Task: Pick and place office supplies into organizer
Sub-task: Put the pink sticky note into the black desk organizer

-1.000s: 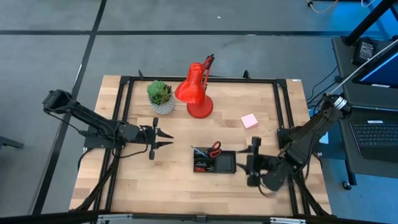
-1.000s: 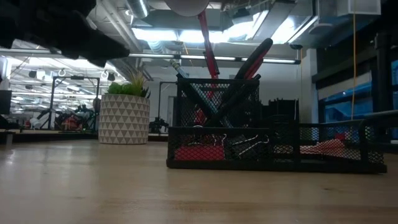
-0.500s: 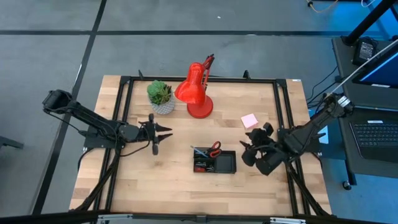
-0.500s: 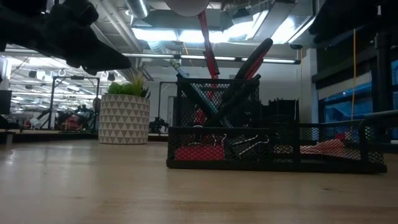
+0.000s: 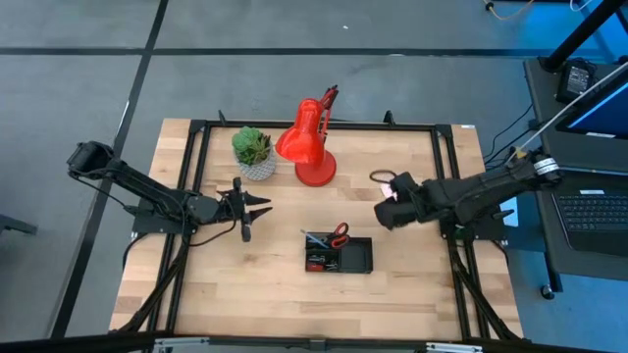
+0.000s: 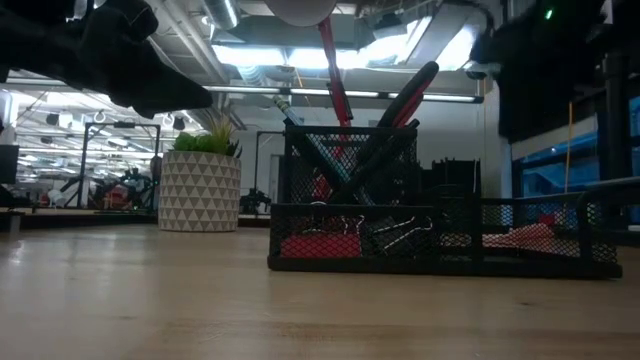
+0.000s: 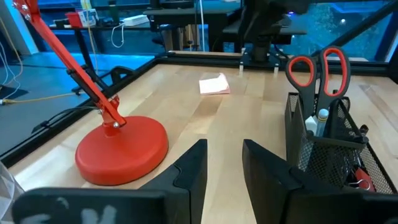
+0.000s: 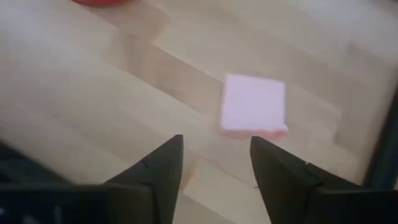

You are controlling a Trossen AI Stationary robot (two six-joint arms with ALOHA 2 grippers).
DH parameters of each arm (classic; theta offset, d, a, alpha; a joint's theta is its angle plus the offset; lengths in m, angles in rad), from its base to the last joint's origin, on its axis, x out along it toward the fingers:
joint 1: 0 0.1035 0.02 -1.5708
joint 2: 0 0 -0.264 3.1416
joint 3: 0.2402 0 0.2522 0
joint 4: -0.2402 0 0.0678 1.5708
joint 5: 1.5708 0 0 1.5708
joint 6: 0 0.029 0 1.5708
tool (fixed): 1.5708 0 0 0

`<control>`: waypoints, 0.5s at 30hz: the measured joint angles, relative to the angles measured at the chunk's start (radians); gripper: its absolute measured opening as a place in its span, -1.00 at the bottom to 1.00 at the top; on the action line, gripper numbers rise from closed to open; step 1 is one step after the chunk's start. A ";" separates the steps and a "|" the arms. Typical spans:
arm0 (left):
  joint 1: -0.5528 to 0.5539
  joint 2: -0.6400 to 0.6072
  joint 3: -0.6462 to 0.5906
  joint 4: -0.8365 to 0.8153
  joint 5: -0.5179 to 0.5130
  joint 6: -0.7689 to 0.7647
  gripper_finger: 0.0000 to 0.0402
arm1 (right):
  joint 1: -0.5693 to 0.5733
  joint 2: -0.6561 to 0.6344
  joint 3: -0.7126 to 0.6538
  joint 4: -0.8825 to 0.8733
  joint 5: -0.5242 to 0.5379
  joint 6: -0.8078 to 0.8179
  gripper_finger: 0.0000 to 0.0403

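On the bare wood, right of the lamp: pink sticky-note pad (image 8: 254,104) lies flat, alone, well apart from the organizer (image 5: 339,254); it looks like the last supply outside the tray.
Pad, from above: only a sliver shows in the high view, since the right gripper (image 5: 391,199) hangs directly over it.
Right gripper: jaws spread, holding nothing; in its wrist view the pad sits just ahead of the fingers (image 8: 163,163), a little off to one side of the gap.
Step in hand, as I judge it: closing in on the pad for a pick.
Doing it well: centre the gap over the pad, square the fingers to two opposite edges, then drop until the tips nearly brush the wood before closing.
Risk: the pad is thin and flat, so a high pinch would likely slip off or lift only the top sheets.
Organizer: scissors (image 5: 339,233) and pens already stand in the tall cup, clips lie in the low front section; the low view shows the shallow side section as the likeliest slot for the pad.
Left gripper (image 5: 257,207): waits above the table near the potted plant (image 5: 253,149), jaws parted, empty.
Lamp (image 5: 307,143): stands near the carry path from pad to tray; keep the arm low and clear of it.
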 joint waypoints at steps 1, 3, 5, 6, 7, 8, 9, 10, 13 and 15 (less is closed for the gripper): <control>0.000 0.000 0.000 0.001 0.000 0.000 -0.53 | -0.027 0.000 -0.012 0.000 -0.029 -0.004 -0.08; 0.000 0.000 0.000 0.001 0.000 -0.009 -0.53 | -0.074 0.000 -0.034 -0.002 -0.059 -0.026 -0.15; 0.000 0.000 0.000 0.001 0.000 -0.013 -0.53 | -0.117 0.000 -0.059 0.001 -0.069 -0.050 -0.23; 0.000 0.000 0.000 0.001 0.000 -0.013 -0.53 | -0.135 0.000 -0.070 0.002 -0.069 -0.061 -0.27; 0.000 0.000 0.000 0.001 0.000 -0.014 -0.53 | -0.153 0.000 -0.082 0.006 -0.069 -0.073 -0.32; 0.000 0.000 0.000 0.001 0.000 -0.015 -0.53 | -0.169 0.000 -0.094 0.010 -0.070 -0.077 -0.36; 0.000 0.000 0.000 0.001 0.000 -0.015 -0.53 | -0.185 0.000 -0.104 0.010 -0.070 -0.080 -0.40; 0.000 0.000 0.000 0.001 0.000 -0.015 -0.53 | -0.200 0.000 -0.113 0.014 -0.070 -0.082 -0.44; 0.000 0.000 0.000 0.001 0.001 -0.015 -0.53 | -0.241 0.000 -0.147 0.056 -0.070 -0.111 -0.56; 0.000 0.000 0.000 0.001 0.001 -0.015 -0.53 | -0.269 0.000 -0.171 0.107 -0.075 -0.158 -0.64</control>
